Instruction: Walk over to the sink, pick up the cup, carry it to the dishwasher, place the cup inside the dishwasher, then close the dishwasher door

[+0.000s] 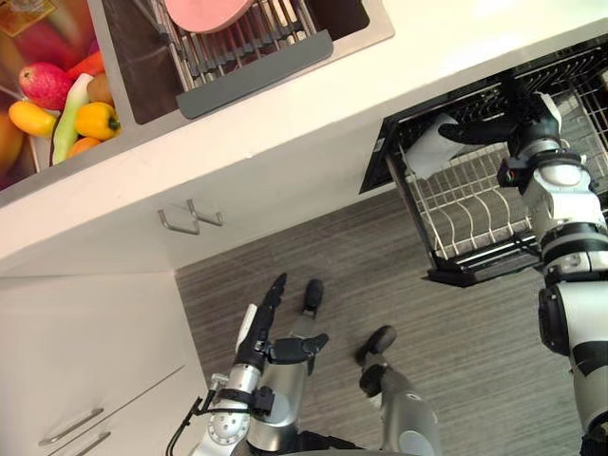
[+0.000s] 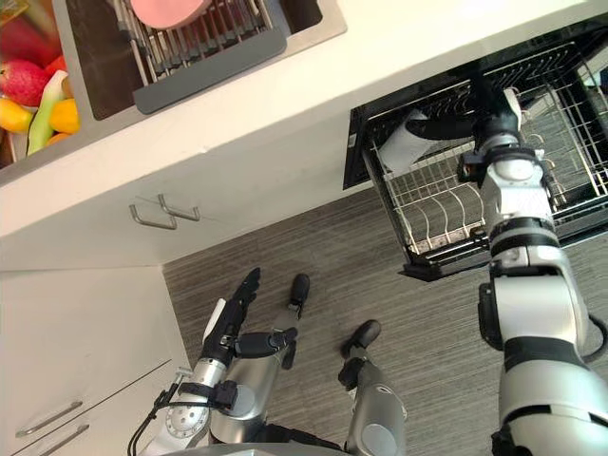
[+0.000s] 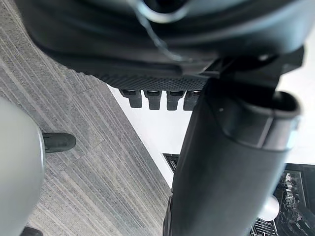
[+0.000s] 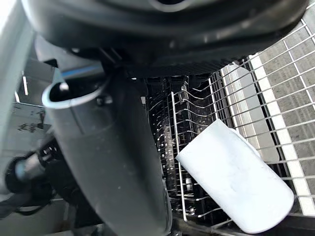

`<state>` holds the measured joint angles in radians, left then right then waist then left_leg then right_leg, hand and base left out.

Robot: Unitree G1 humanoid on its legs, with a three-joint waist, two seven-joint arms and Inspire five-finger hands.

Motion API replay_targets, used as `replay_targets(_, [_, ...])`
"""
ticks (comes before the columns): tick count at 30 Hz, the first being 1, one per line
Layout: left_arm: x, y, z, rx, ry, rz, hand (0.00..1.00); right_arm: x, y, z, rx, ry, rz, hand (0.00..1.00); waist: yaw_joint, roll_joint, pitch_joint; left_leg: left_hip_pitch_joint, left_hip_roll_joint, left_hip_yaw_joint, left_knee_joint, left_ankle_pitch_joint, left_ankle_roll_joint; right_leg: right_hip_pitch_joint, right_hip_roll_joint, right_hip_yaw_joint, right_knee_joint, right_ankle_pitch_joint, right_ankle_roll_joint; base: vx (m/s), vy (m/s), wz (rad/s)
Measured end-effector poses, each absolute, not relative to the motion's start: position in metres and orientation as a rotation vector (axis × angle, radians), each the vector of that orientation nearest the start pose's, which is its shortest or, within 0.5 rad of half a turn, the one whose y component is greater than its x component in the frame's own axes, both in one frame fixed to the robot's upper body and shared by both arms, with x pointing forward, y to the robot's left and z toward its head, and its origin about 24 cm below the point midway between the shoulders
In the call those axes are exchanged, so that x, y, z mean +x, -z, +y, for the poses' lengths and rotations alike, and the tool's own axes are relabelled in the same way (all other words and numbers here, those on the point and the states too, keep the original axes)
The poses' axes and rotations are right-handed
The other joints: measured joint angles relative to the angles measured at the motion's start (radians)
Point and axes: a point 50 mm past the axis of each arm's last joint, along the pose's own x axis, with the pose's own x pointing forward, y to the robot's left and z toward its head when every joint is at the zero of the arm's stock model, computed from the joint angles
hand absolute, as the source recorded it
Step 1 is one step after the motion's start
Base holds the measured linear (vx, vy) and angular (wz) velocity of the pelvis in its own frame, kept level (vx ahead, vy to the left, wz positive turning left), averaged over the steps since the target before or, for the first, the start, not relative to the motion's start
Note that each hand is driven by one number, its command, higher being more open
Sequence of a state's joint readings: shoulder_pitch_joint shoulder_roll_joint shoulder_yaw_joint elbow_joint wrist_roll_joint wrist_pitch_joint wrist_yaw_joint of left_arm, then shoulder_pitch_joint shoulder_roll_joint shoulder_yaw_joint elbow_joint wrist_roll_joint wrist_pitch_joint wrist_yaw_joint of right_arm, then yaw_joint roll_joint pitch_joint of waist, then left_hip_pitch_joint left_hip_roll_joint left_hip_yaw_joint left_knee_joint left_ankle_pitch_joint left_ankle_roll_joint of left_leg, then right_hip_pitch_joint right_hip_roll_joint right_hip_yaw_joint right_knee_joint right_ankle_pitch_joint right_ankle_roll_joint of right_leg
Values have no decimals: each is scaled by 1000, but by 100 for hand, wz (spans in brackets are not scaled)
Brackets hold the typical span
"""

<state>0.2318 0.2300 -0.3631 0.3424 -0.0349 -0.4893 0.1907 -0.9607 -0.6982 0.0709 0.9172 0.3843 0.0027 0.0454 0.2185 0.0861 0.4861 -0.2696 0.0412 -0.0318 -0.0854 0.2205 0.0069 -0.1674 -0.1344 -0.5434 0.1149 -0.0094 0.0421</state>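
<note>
The white cup (image 4: 236,182) lies on its side in the far left corner of the pulled-out dishwasher rack (image 1: 465,214), also seen as cup (image 1: 425,152). My right hand (image 1: 518,119) hovers over the rack just right of the cup, its fingers stretched straight toward the counter and its thumb toward the cup but apart from it in the right wrist view. Nothing is held. My left hand (image 1: 266,328) hangs low by the cabinet front with straight fingers and holds nothing.
The sink (image 1: 142,90) at the upper left holds a drying rack with a pink dish (image 1: 204,11). Fruit (image 1: 71,109) sits left of it. White cabinets with metal handles (image 1: 190,218) run under the counter. Grey wood floor lies below the dishwasher rack.
</note>
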Motion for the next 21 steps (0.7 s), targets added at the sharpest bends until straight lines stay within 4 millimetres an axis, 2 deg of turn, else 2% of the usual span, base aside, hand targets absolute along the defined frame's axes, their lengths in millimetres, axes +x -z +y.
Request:
replay_targets(2, [164, 47, 149, 177, 96, 130, 100, 379, -206, -290, -140, 187, -191, 100, -17, -25, -6, 18, 9, 16, -1, -7, -8, 18, 14, 17, -25, 8, -4, 41, -74, -20])
replay_targets(5, [160, 56, 158, 235, 95, 177, 100, 367, -201, -273, -86, 137, -312, 100, -41, -48, -17, 43, 17, 39, -1, -19, -15, 46, 28, 38, -59, 20, -6, 35, -52, -27])
replay_targets(6, [158, 61, 165, 226, 74, 207, 100, 358, -194, -261, -58, 101, -356, 100, -56, -66, -36, 50, 21, 53, -1, -25, -16, 52, 35, 51, -79, 28, -8, 68, -48, -37])
replay_targets(8, [154, 70, 174, 180, 61, 263, 100, 342, -172, -243, 4, 61, -387, 100, -81, -93, -74, 64, 26, 76, -1, -39, -21, 67, 45, 74, -108, 36, -8, 86, -39, -35])
replay_targets(10, [146, 83, 188, 168, 55, 341, 100, 314, -140, -227, 88, 50, -393, 100, -123, -117, -135, 82, 28, 99, -1, -56, -24, 81, 49, 95, -129, 37, -7, 124, -21, -30])
replay_targets(14, [134, 96, 199, 172, 43, 428, 100, 275, -116, -222, 220, 112, -415, 100, -168, -115, -195, 124, 28, 143, -1, -84, -25, 104, 48, 142, -146, 40, -2, 108, 14, -40])
replay_targets(16, [119, 111, 209, 49, -69, 533, 100, 252, -107, -216, 313, 135, -444, 100, -181, -111, -230, 164, 27, 166, -1, -106, -29, 142, 49, 158, -167, 39, 1, 132, 5, -26])
replay_targets(18, [105, 122, 215, -84, -198, 614, 100, 240, -110, -206, 334, 108, -480, 100, -190, -107, -251, 188, 26, 165, -1, -117, -35, 175, 50, 152, -180, 36, 5, 82, -3, 2])
replay_targets(20, [91, 131, 218, -198, -309, 679, 100, 237, -121, -193, 329, 32, -534, 100, -187, -105, -269, 206, 24, 156, 10, -131, -35, 207, 50, 140, -187, 29, 10, 84, -3, 22])
replay_targets(21, [87, 134, 219, -252, -356, 704, 100, 236, -128, -187, 320, -17, -573, 100, -177, -106, -272, 190, 21, 143, 80, -171, -34, 235, 44, 118, -185, 19, 13, 43, 18, 57])
